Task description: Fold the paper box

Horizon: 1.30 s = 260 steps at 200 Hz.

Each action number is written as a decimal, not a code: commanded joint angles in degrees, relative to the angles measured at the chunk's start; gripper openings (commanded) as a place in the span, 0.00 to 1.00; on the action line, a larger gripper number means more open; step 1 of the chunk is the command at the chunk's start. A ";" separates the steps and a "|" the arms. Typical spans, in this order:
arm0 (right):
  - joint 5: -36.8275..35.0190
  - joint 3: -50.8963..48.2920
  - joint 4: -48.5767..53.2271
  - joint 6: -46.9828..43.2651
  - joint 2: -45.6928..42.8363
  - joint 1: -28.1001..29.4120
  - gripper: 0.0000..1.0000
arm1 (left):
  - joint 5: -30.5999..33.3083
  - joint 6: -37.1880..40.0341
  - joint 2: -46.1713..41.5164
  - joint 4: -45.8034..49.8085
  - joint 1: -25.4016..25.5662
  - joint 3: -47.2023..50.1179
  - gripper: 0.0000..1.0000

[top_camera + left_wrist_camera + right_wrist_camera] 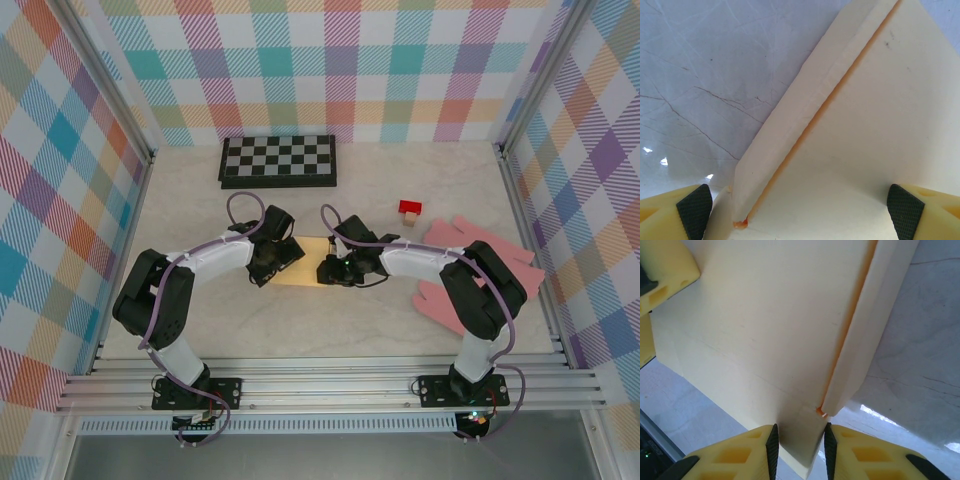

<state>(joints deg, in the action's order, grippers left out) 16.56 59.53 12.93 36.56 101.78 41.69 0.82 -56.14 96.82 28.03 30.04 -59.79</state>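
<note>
We're looking at the paper box (303, 264) lying pretty much flat on the table (400, 330), right between the two arms, and honestly we're thinking it's early days. One long side flap (805, 125) is sitting raised along its crease, and that's about all the folding we're seeing. We can't tell whether it's standing upright or just tilting. The rest of the panel is lying flat, so we're guessing the other walls and the closing up are all left to do.

Now the fingers. The left gripper (800, 215) is hanging over one end of the box with its jaws spread wide, one of its pads (694, 210) out on each side, and it isn't gripping anything. The panel is sitting in the gap between them, and we can't tell if the pads are touching it. The right gripper (800, 450) is doing the opposite. Its jaws are narrow and it's pinching the edge of the box panel just beside the end of that flap, with the card filling the gap between the pads.
</note>
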 commanded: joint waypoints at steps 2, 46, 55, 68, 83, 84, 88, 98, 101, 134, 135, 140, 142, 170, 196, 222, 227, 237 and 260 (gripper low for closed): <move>0.27 2.60 -1.08 -1.99 0.40 0.23 0.33 | 1.24 0.42 2.23 3.33 0.54 0.35 0.92; -7.21 3.66 4.30 -5.90 0.34 0.23 0.33 | 1.45 0.68 2.25 3.43 0.54 -0.06 0.92; -8.25 3.59 4.84 -6.76 0.43 0.19 0.32 | 1.39 0.68 2.35 3.43 0.54 -0.10 0.92; -8.82 3.19 4.60 -7.50 0.68 0.11 0.30 | 1.22 0.63 2.55 3.38 0.54 -0.08 0.93; -8.24 2.58 3.74 -7.73 1.04 0.14 0.28 | 1.22 0.59 2.72 3.28 0.57 0.02 0.92; -8.22 2.55 3.63 -7.68 1.05 0.14 0.28 | 1.17 0.59 2.74 3.31 0.56 0.02 0.93; -7.98 2.32 3.28 -7.65 1.18 0.19 0.27 | 1.21 0.53 2.72 3.26 0.59 0.08 0.92; -7.35 1.85 2.41 -7.31 1.44 0.17 0.27 | 1.26 0.51 2.77 3.19 0.54 0.20 0.93; -7.13 1.70 2.26 -7.24 1.54 0.18 0.27 | 1.28 0.51 2.73 3.19 0.54 0.24 0.92; -5.36 0.81 1.68 -5.35 1.97 0.21 0.34 | 1.41 0.45 2.85 3.17 0.55 0.45 0.92; -5.33 0.79 1.67 -5.31 1.95 0.22 0.34 | 1.44 0.43 2.85 3.13 0.55 0.46 0.92; -5.23 0.72 1.66 -5.16 2.03 0.16 0.34 | 1.45 0.47 2.85 3.12 0.54 0.44 0.93; -5.18 0.69 1.62 -5.11 2.09 0.17 0.34 | 1.44 0.50 2.85 3.09 0.59 0.50 0.92; -4.69 0.46 0.58 -5.34 2.46 0.19 0.34 | 1.35 0.24 3.02 2.90 0.54 0.55 0.92; -2.51 0.76 -0.11 -4.47 2.44 0.23 0.34 | 1.35 0.16 3.03 2.73 0.54 0.64 0.92; -2.37 1.11 0.59 -3.82 1.94 0.15 0.35 | 1.25 0.15 3.02 2.61 0.54 0.79 0.92; -2.67 1.24 0.69 -4.00 2.04 0.14 0.35 | 1.21 0.07 3.11 2.57 0.54 0.80 0.92; -3.17 1.45 0.90 -4.66 2.18 0.16 0.35 | 1.12 0.07 3.20 2.46 0.54 0.78 0.92; -3.44 1.21 -0.42 -6.37 3.15 0.11 0.33 | 0.98 0.09 3.38 2.04 0.54 0.90 0.90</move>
<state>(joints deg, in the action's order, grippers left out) 12.12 61.06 13.43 32.03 102.76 41.63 0.86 -56.14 97.30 27.55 30.04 -59.94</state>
